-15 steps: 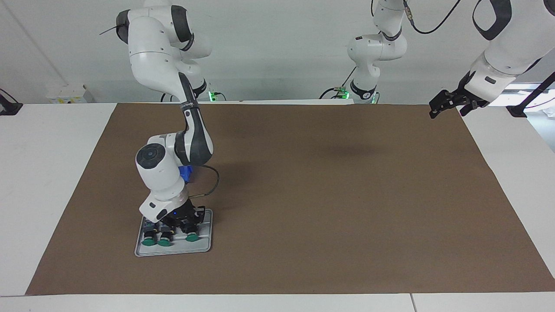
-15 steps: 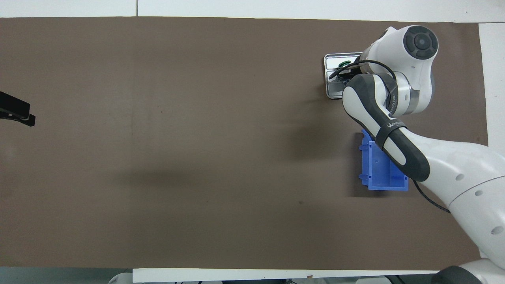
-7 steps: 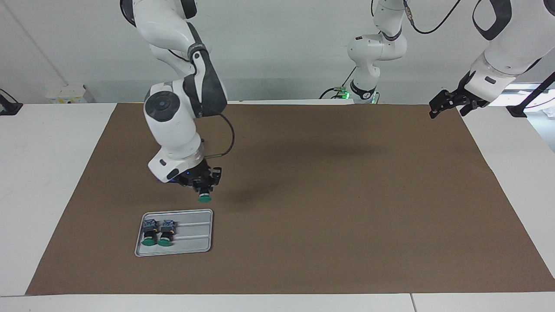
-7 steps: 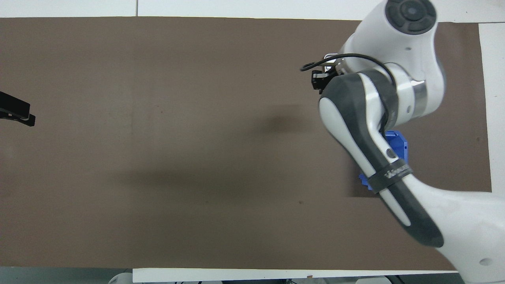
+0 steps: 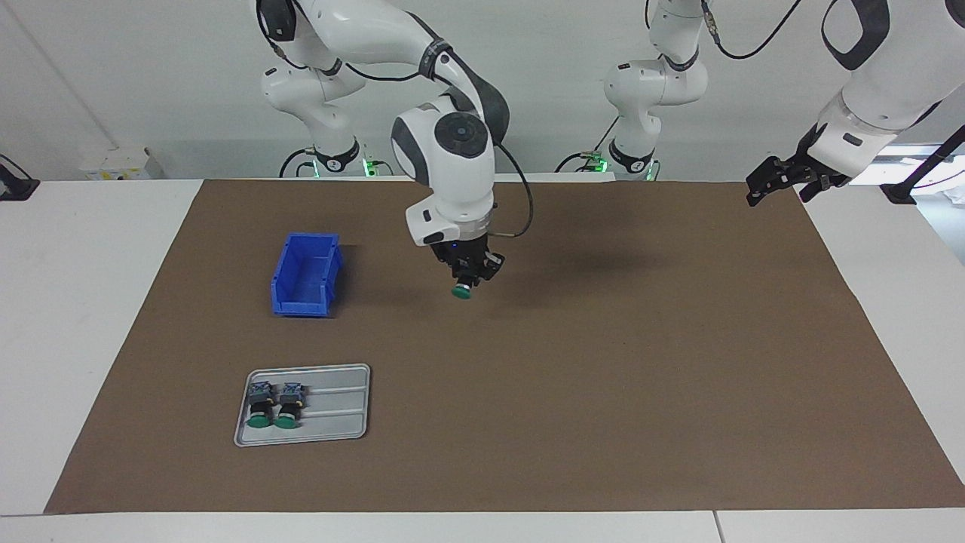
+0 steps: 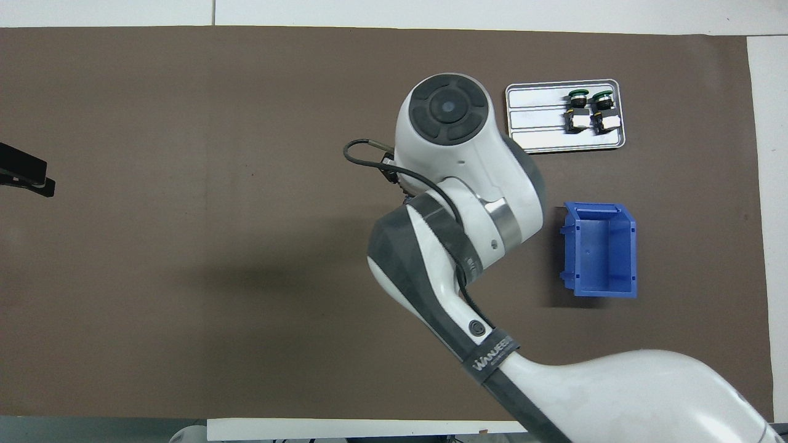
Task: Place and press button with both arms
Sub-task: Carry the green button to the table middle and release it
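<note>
A matte brown mat point(image 5: 603, 392) covers the white table. On it, toward the right arm's end, lies a flat grey metal tray point(image 5: 339, 411) with rounded corners and shallow ribs, and nearer the robots than the tray stands an open blue plastic bin point(image 5: 305, 275), rectangular with sloping walls.

The right gripper point(image 5: 467, 280) hangs in the air over the bare mat near the table's middle, beside the bin. Its black fingers are closed on the button point(image 5: 462, 290), gripping the dark blocky body so that the round green cap points down below the fingertips. The button is clear of the mat. From above the white wrist hides both gripper and button, so the exact grip on the body is probably at its sides, though that is hard to confirm.

The tray holds two other buttons point(image 5: 274, 403) lying side by side at one end, green caps pointing away from the robots; the rest of its ribbed floor is bare. Nothing shows inside the bin.

The left gripper point(image 5: 776, 181) waits over the mat's corner at the left arm's end, raised, fingers spread wide with nothing between them.
</note>
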### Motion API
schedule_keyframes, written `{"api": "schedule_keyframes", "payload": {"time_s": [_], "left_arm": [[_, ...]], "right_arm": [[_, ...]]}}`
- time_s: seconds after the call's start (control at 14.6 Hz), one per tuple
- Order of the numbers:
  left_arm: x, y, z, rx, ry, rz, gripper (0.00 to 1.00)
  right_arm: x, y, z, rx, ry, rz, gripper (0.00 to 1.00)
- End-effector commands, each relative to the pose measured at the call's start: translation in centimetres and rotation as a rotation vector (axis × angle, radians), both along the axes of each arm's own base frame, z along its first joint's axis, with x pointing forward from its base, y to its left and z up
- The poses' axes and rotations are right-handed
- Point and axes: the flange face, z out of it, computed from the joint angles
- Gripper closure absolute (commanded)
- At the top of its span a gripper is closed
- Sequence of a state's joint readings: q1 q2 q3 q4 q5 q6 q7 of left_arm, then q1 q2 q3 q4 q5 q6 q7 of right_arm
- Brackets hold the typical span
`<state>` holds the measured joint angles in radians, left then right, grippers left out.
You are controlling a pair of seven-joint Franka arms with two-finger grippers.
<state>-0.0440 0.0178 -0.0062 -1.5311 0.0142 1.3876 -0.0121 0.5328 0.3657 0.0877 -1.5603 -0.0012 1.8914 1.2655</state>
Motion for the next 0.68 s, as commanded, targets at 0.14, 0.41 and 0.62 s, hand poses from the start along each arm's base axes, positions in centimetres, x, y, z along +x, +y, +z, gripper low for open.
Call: {"api": "schedule_keyframes", "payload": {"time_s": [0.14,0.41,0.62], "left_arm": [[-0.7,0.5,0.0,0.008,0.0,-0.008,0.0],[-0.8,0.3,0.1,0.008,-0.002,-0.011,0.0],[-0.7,0.4,0.0,0.008,0.0,-0.009,0.0]], "right_arm": [[-0.8,3.3,-3.5,-0.008,0.005,-0.294,0.95],[-1.4,5.3,-4.2,0.05,0.038,-0.544,0.93],[-2.2,7.0,-4.9,0.083,0.019,-0.755,0.9]]}}
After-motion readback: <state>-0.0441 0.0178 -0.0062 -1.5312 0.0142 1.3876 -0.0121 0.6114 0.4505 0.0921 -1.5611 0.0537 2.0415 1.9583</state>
